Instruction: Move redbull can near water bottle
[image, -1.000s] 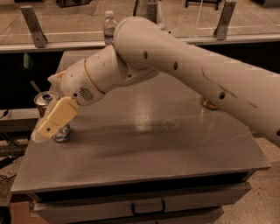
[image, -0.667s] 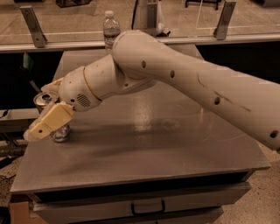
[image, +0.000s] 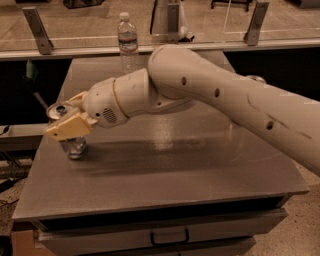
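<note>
Nearest, a drawer front with a dark handle (image: 169, 236) runs under the front edge of the bench (image: 175, 172), whose top is dull grey metal with a soft sheen. A strip of speckled floor (image: 306, 235) shows at the lower right.

At the bench's left side the gripper (image: 60, 118) has the redbull can (image: 76, 146) between its jaws. One cream jaw lies across the can's front and the other sits behind its silver top, and they are still closing on it. The can leans, top to the left, and whether its base touches the bench cannot be told. The jaw hides most of its body.

The thick white arm (image: 225, 100) comes in from the right, cut off by the frame edge. Behind it a small round rim (image: 255, 78) peeks out, too hidden to name.

Farther back, well apart from the can, the water bottle (image: 128, 42) stands upright near the bench's far edge. Beyond are a ledge, slanted metal brackets (image: 37, 30) and glass panels.
</note>
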